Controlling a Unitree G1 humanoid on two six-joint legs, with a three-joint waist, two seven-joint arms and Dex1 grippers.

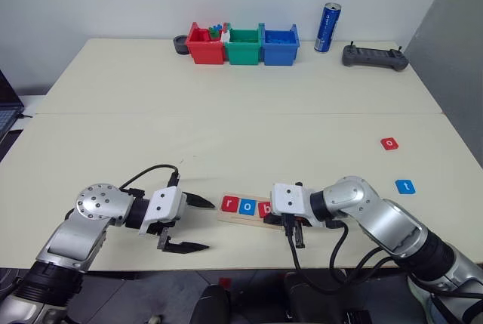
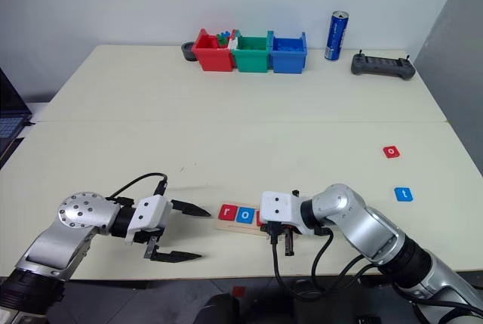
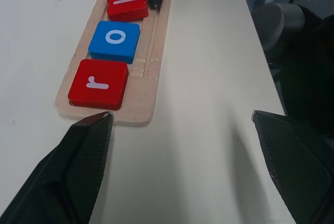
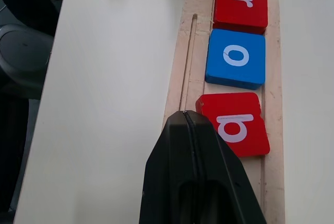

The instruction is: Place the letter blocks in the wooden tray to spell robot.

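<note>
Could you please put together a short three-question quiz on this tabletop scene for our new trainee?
1. True or false: the wooden tray already holds three letter blocks.
2. Which gripper stands open: A) left gripper or B) right gripper?
3. Fill in: the two tiles lying loose on the table are the red o tile and the blue ___ tile.

Key
1. True: the r tile, the blue o tile and the b tile lie in it.
2. A
3. t

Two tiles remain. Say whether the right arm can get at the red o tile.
Probably yes: the red o tile lies alone on bare table on that arm's side, and the shut right gripper holds nothing.
</note>
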